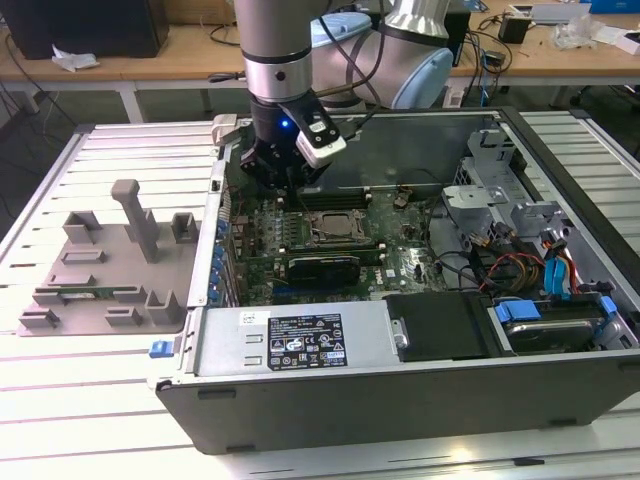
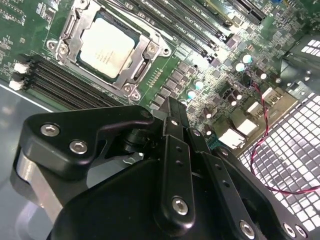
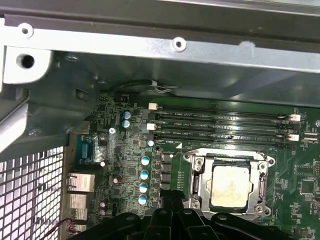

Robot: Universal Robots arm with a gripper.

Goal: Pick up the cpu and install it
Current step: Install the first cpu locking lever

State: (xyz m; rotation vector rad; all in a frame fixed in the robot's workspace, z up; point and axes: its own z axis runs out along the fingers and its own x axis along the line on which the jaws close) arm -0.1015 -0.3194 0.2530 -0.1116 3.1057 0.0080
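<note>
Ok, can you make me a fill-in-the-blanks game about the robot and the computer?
1. The cpu lies in its socket on the green ____.
2. The end effector hangs above the inside of the open computer ____.
3. The grey fixture tray lies on the exterior view's ____ side, outside the computer.
Missing words: motherboard; case; left.
</note>
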